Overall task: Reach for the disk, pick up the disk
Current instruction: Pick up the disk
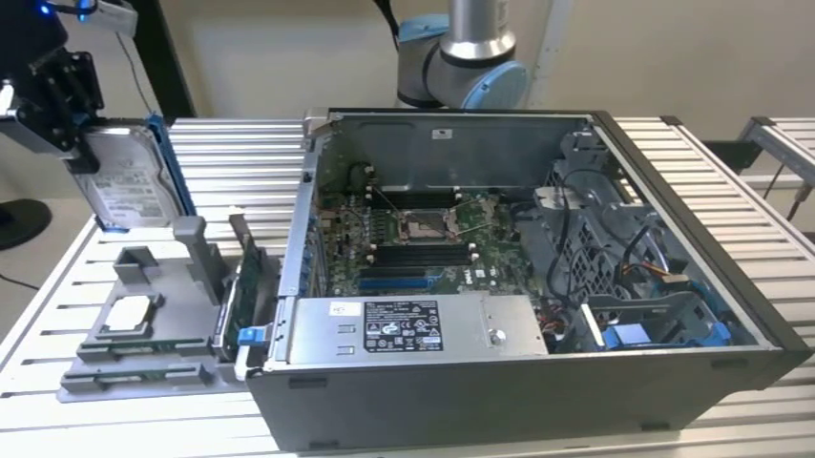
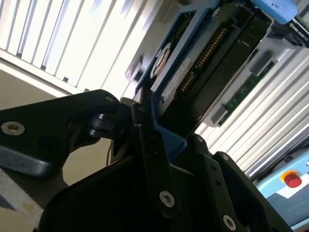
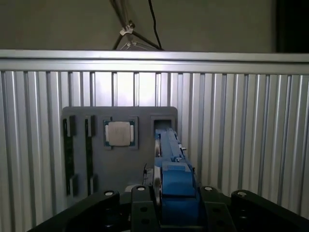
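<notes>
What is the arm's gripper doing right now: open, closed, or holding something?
Gripper: closed on the disk, holding it upright by its top end.

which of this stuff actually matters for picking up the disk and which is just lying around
Part of the job:
- flat silver-grey metal hard disk in a blue plastic carrier, held upright
- black gripper, shut on the disk

Just lying about:
- small square silver processor chip, seated in the tray
- grey plastic holder tray
- open grey metal computer case
</notes>
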